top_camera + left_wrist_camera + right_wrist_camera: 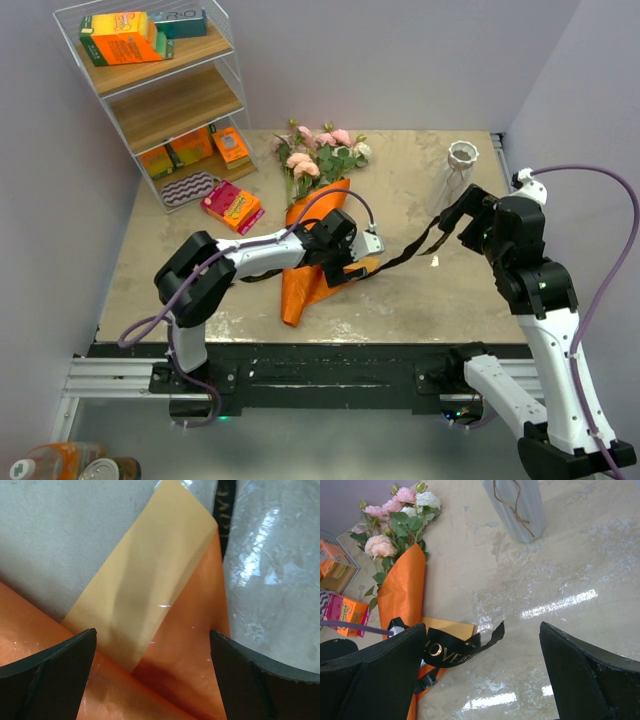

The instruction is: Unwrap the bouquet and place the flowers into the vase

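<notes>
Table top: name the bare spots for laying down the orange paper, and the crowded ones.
Free: the near-right stretch of the table, between the black ribbon and the near edge; also the far strip between the flowers and the vase. Crowded: the centre, where the left hand is over the bouquet, and the far-left corner with rack and pink box.

Overhead from behind, facing down on the whole tabletop (430,300); left wrist close over the bouquet (175,680); right wrist farther back, sharing it.
</notes>
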